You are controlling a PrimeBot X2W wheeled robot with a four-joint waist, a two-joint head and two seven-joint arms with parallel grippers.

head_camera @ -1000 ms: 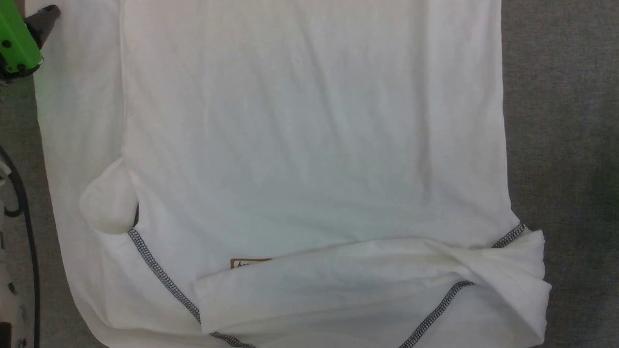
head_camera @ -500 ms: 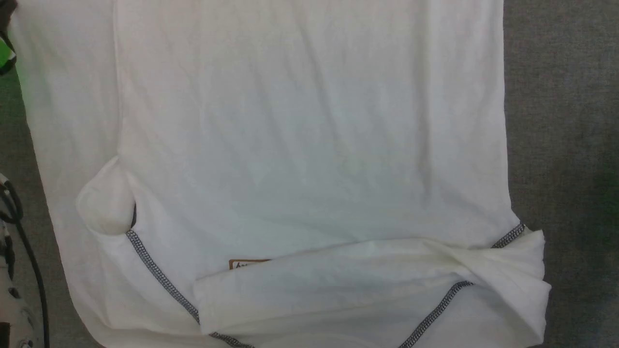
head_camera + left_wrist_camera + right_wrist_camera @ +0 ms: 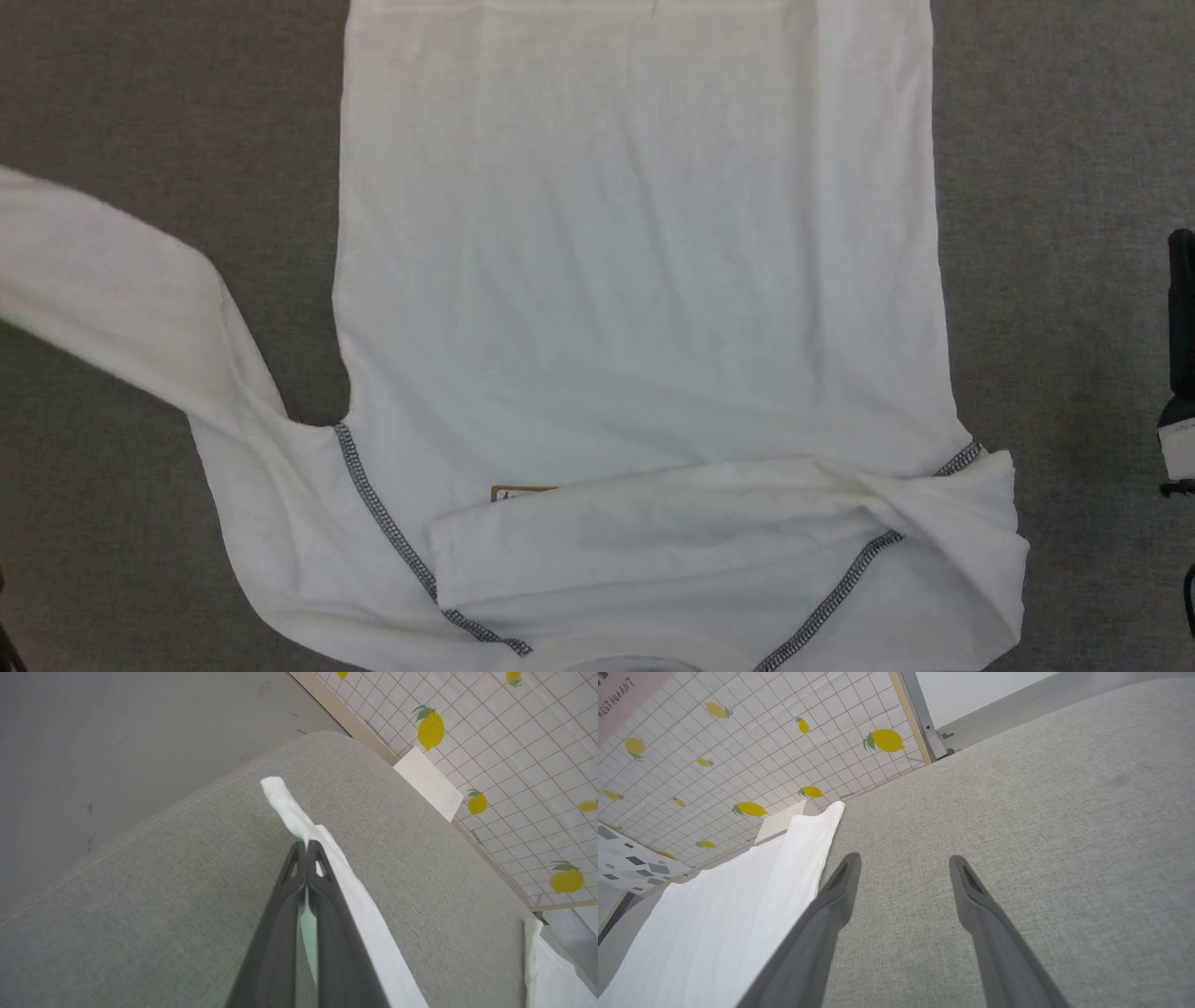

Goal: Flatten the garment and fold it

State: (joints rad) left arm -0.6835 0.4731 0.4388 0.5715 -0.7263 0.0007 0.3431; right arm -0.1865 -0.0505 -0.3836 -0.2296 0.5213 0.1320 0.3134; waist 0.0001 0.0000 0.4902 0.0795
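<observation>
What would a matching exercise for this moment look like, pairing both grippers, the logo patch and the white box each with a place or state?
Things:
1. left gripper
2. right gripper
3. patch
4. box

Places or states:
A. half hidden under a folded sleeve
B. open, over the bare grey surface
C. beside the lemon-print wall
D. shut on the garment

Pairs: 1-D, 2-B, 3-A, 4-C
</observation>
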